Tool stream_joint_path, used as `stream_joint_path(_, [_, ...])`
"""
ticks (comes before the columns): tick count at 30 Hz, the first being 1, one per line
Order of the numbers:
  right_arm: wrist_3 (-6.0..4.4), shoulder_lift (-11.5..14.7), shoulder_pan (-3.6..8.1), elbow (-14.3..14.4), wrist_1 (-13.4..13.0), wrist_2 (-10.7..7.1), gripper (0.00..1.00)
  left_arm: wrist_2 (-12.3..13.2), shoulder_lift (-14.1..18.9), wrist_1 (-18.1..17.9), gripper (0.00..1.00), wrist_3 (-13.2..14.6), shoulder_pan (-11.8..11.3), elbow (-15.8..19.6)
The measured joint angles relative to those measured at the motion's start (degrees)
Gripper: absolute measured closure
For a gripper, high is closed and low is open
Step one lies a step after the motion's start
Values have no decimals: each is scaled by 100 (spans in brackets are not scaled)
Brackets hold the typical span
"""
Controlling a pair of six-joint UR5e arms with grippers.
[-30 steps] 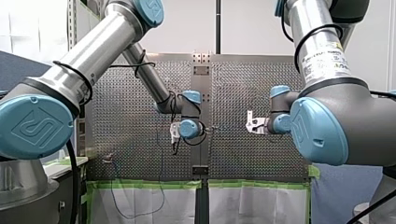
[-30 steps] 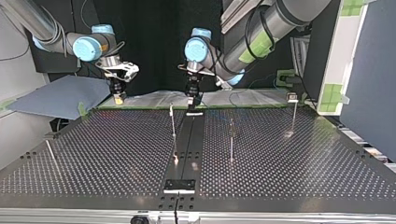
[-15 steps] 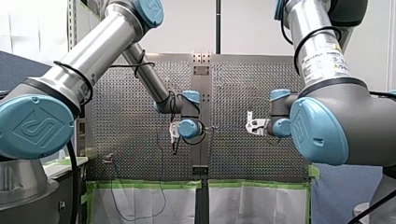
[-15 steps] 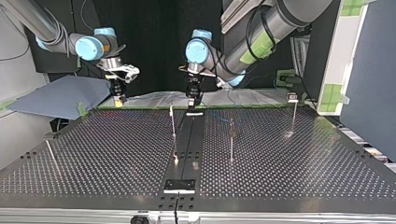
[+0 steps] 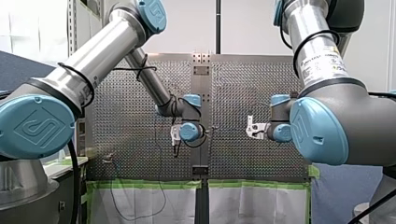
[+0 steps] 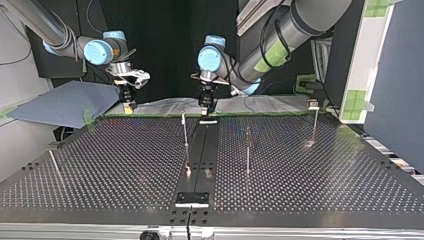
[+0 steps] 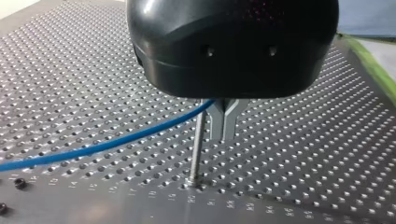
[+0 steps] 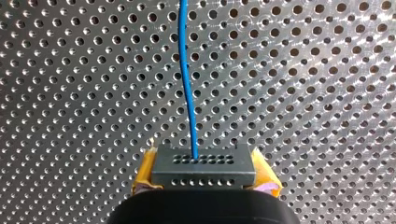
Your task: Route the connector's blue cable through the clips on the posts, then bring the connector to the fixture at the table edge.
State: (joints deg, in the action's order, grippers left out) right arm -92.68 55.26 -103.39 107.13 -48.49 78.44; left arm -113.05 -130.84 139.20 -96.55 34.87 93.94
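Plainly grey, perhaps metal connector (image 8: 203, 165) — blue cable (image 8: 186, 79).

Dark perforated metal table (image 6: 325, 175), seen from across. My right gripper (image 6: 128, 105), showing a yellow pad, is hanging over the far edge at the view's left. My left gripper (image 6: 205, 111) is hovering above the black centre strip (image 6: 199, 150). Thin upright metal posts (image 6: 185, 131) are standing nearby.

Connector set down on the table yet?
No, the connector is clamped between my right gripper's yellow pads, above the perforated table, with the blue cable running out of it.
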Motion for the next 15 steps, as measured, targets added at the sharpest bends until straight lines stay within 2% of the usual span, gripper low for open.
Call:
stream_joint_path(6, [1,-5,2,-37,23,1,100,-1,-14,154,97,-44,-20,-195])
stream_joint_path(15, [2,-16,19,-56,13,32,100,-1,-22,187,97,-37,-85,-227])
